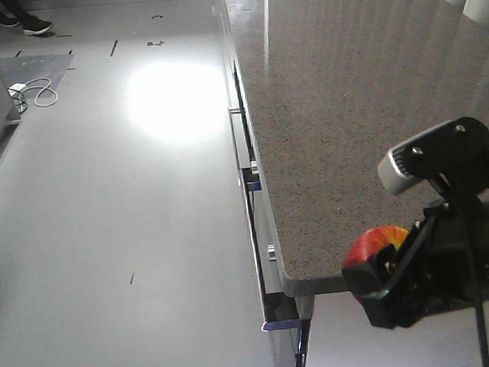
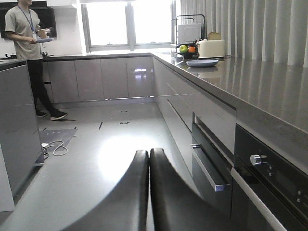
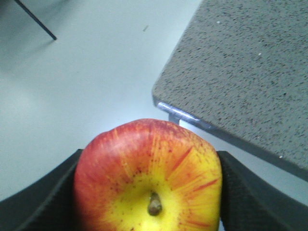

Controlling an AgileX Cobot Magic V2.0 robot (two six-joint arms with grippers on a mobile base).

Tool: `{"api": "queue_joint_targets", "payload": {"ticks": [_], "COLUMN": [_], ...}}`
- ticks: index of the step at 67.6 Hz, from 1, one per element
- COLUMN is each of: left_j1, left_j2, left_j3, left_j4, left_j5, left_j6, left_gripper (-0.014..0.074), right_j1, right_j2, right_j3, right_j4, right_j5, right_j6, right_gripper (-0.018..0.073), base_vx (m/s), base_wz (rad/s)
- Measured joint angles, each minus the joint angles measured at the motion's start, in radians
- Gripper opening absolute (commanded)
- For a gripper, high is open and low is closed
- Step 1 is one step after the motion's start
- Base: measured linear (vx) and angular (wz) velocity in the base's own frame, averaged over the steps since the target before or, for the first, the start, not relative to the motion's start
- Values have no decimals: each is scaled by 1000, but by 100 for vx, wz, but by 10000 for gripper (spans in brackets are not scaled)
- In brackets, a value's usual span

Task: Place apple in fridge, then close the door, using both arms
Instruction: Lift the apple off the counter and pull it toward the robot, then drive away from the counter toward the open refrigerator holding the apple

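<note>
**While the apple's pinched tight, there's no fridge in any shot**

Since I'm reading this left to right: the left gripper (image 2: 149, 154) hangs over open floor to the left of the speckled countertop (image 1: 348, 101). Its fingers are pressed flat together with nothing between them. Just off that countertop's near corner, not resting on it, is the apple (image 3: 149, 178). The right gripper (image 1: 390, 278) has it clamped across its widest part, a black pad (image 3: 43, 197) on each cheek and the stem dimple facing the wrist cam.

My guess on handling: light, firm, waxy-smooth skin. It could squirt out if the grip slackens, and bruise if it tightens much. Side-to-side at the fat middle looks like the right hold. The fridge and door aren't in any view, so both steps are yet to do.
</note>
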Motion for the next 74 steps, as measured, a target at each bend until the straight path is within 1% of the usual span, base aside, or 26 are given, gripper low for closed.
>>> {"api": "queue_joint_targets", "payload": {"ticks": [14,32,44,74], "left_j1": [0,0,0,0], "left_j2": [0,0,0,0], "left_j3": [0,0,0,0], "left_j4": [0,0,0,0], "left_j5": [0,0,0,0], "left_j6": [0,0,0,0], "left_gripper": [-6,-6,-6,-6], "right_j1": [6,6,6,6], "right_j2": [-157,-303,-333,-333], "right_j3": [86,110,110,110], "right_j4": [26,29,29,29], "right_j5": [5,89,108,110], "right_j6": [0,0,0,0], "right_gripper": [223,223,223,223], "base_vx": [0,0,0,0], "base_wz": [0,0,0,0]}}
